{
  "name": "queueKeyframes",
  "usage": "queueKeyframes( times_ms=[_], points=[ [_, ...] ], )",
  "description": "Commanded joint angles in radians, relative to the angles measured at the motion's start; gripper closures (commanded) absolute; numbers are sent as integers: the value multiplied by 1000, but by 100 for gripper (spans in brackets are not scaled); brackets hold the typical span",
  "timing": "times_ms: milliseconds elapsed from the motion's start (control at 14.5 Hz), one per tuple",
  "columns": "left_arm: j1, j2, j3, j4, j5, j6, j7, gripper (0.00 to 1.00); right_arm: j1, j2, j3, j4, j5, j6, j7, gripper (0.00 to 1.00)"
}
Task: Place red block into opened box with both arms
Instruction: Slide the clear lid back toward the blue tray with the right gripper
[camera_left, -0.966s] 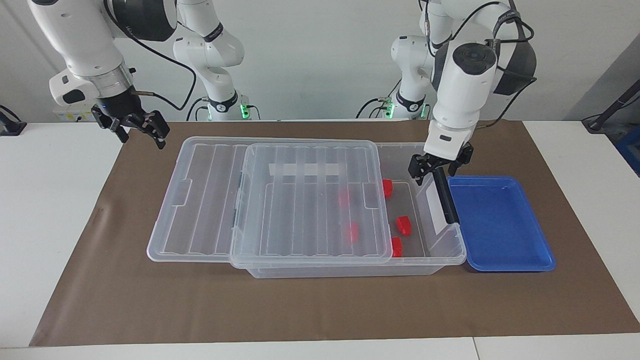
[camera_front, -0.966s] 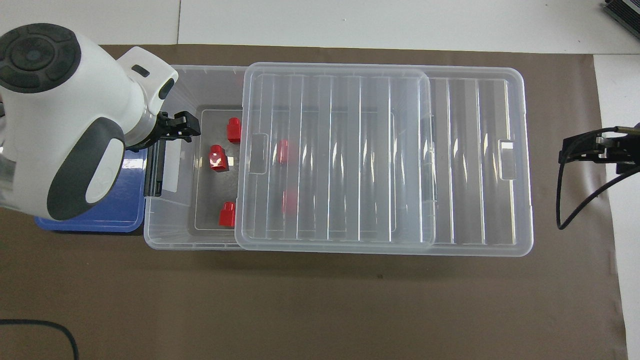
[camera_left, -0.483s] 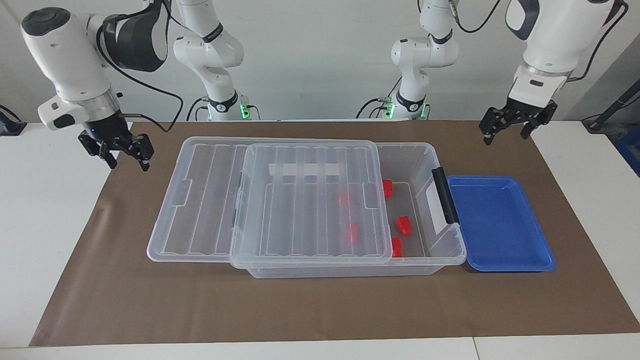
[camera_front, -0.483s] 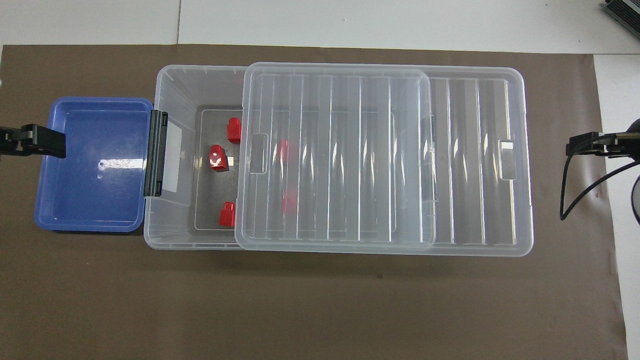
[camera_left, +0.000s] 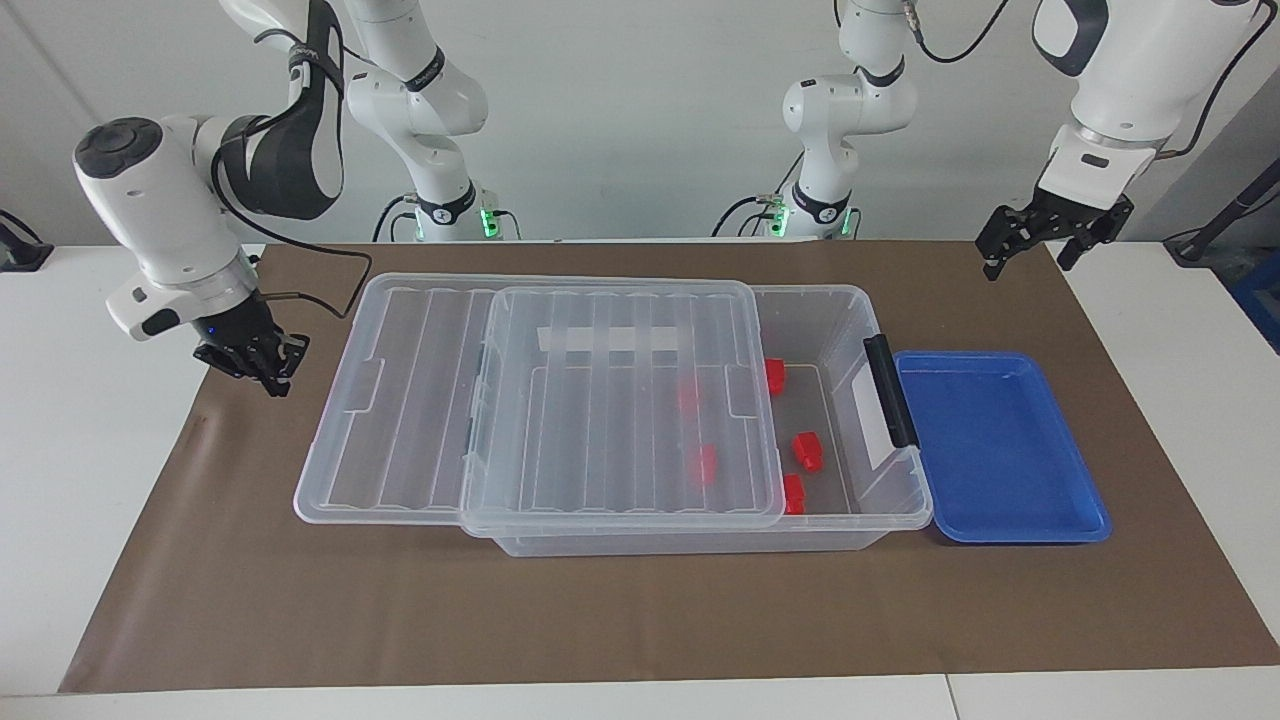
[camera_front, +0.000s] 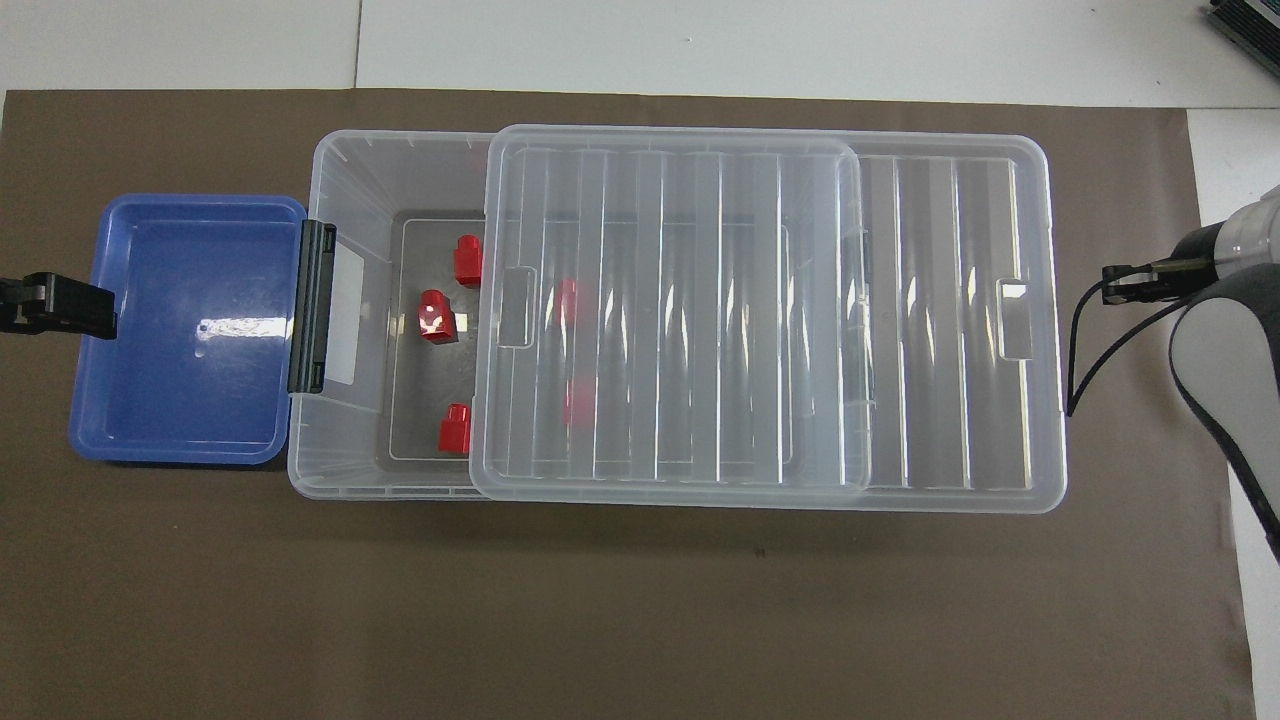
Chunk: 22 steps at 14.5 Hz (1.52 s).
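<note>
1. Five red blocks are seen on the floor of the box (camera_left: 830, 330). Three lie uncovered at the left arm's end: one red block (camera_left: 775, 375) nearest the robots, a second (camera_left: 807, 451) in the middle, a third (camera_left: 793, 494) farthest from the robots. Two more (camera_left: 688, 396) (camera_left: 706, 465) are seen dimly through the lid.
2. The box is a large clear bin set lengthwise on the brown mat (camera_left: 600, 620). A black latch (camera_left: 889, 390) and a white label are carried on its end wall toward the left arm.
3. The ribbed translucent lid (camera_left: 620, 400) is laid on the box, shifted toward the right arm's end, so that the end by the latch is left uncovered. The lid's other end is seen projecting beyond the box toward the right arm's end.
4. A shallow blue tray (camera_left: 1000, 445) is placed just beside the latch end of the box, and nothing is seen in it.
5. The left gripper (camera_left: 1035, 245) is held in the air over the mat's corner at the left arm's end, its fingers spread apart, with nothing between them.
6. The right gripper (camera_left: 262, 368) is held low over the mat's edge at the right arm's end, beside the projecting lid, its fingertips brought together on nothing.
</note>
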Motion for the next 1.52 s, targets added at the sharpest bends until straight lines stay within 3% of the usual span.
queueKeyframes(
  times_ms=[0, 483, 1448],
  points=[
    [-6, -42, 4, -41, -10, 1, 6, 0, 4, 14, 6, -10, 32, 35, -36, 100],
    [-67, -39, 53, -29, -48, -10, 2, 0, 62, 35, 14, -20, 78, 70, -26, 100],
    [-66, -43, 50, -38, -60, 16, 6, 0, 205, 55, 14, -20, 99, 116, 125, 100]
  ],
)
